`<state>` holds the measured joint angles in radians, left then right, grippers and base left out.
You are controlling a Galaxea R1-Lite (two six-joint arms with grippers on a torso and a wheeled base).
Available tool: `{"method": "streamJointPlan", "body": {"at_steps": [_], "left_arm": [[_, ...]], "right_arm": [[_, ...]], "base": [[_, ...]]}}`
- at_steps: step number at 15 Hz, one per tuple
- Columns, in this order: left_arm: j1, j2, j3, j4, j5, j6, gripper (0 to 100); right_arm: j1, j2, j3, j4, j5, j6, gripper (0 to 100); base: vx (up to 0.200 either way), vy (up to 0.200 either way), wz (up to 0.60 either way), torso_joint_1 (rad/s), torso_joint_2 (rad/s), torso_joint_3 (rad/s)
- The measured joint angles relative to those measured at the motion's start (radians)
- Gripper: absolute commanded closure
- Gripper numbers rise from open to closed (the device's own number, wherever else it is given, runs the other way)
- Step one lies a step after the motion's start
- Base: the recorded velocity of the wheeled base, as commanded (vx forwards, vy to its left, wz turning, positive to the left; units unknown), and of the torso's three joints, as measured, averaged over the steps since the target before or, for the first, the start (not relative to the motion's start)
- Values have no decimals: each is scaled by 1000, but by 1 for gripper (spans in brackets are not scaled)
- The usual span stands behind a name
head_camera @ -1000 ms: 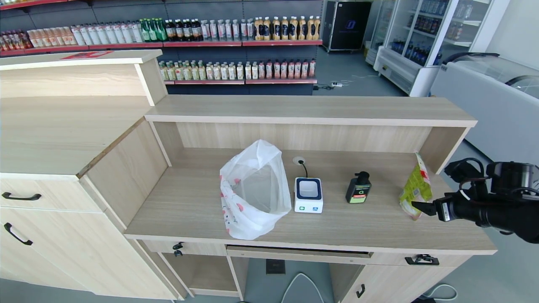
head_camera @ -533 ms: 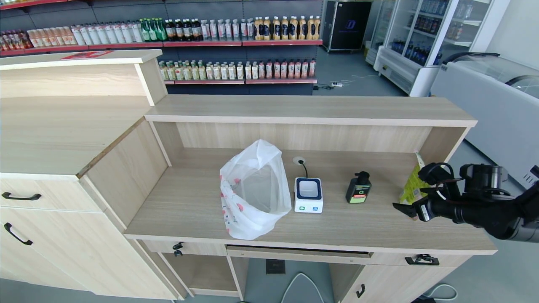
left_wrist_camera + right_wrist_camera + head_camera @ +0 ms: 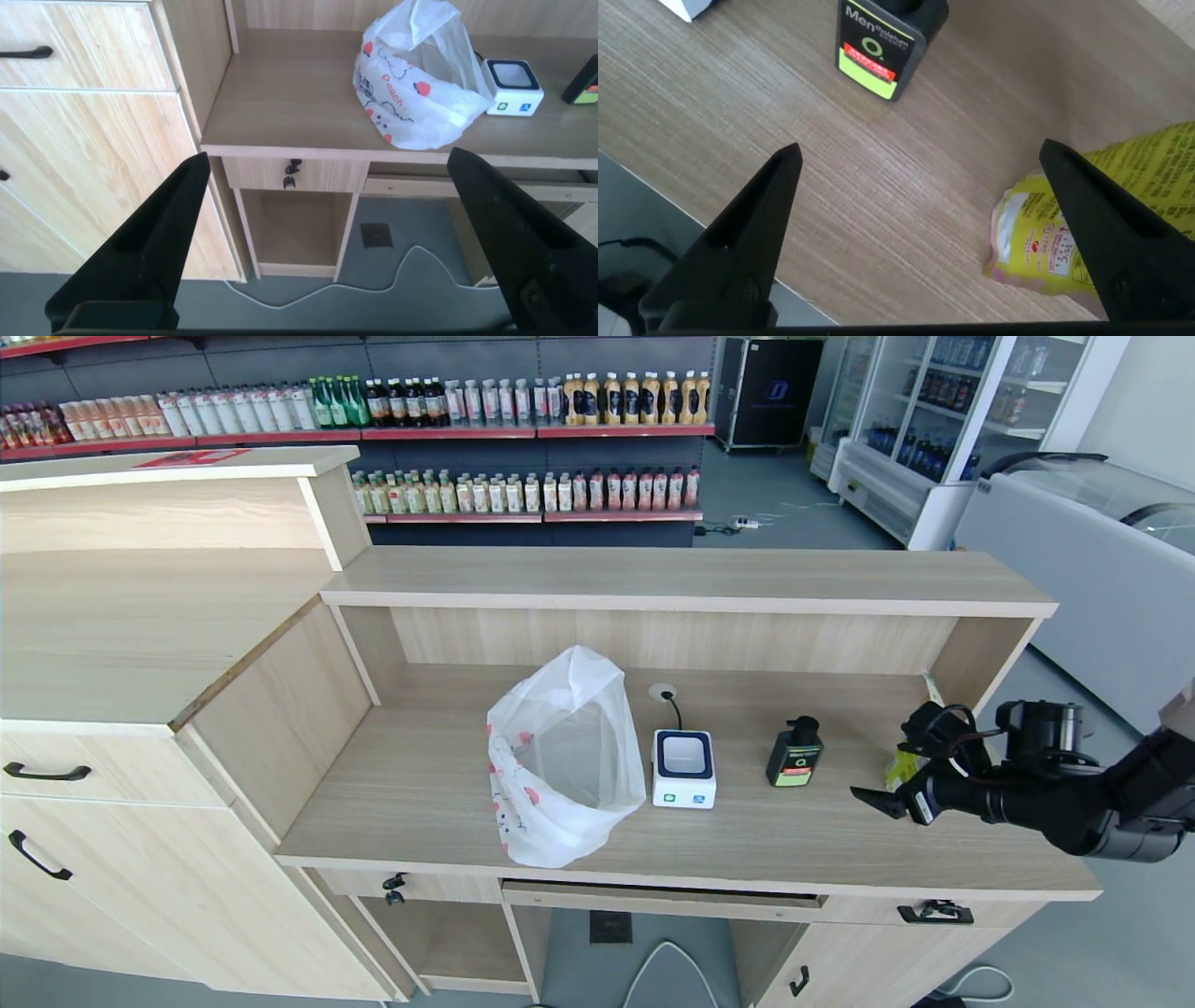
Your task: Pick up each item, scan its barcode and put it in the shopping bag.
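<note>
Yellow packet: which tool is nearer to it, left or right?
Right. The right tool is open just beside the packet; the left tool is off the counter, past the bag.

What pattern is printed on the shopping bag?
The shopping bag is translucent white with red heart-like shapes; clearest in the left wrist view.

The shopping bag [image 3: 560, 765] was translucent white with red hearts. The scanner [image 3: 683, 767] was white and navy, the bottle [image 3: 794, 753] black, and the pouch [image 3: 1032, 233] yellow.
</note>
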<state>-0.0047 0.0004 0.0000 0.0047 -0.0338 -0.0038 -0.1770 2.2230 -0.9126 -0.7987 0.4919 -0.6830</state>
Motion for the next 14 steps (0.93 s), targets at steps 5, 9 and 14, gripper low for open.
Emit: {"method": "streamJointPlan", "body": {"at_steps": [5, 9, 14], "left_arm": [[0, 0, 0, 0, 0, 0, 0], [0, 0, 0, 0, 0, 0, 0], [0, 0, 0, 0, 0, 0, 0]], "right_arm": [[3, 77, -95, 0, 100, -56, 0], [24, 141, -162, 1, 106, -59, 0], [29, 203, -230, 1, 117, -58, 0]], "base": [[0, 0, 0, 0, 0, 0], [0, 0, 0, 0, 0, 0], [0, 0, 0, 0, 0, 0]]}}
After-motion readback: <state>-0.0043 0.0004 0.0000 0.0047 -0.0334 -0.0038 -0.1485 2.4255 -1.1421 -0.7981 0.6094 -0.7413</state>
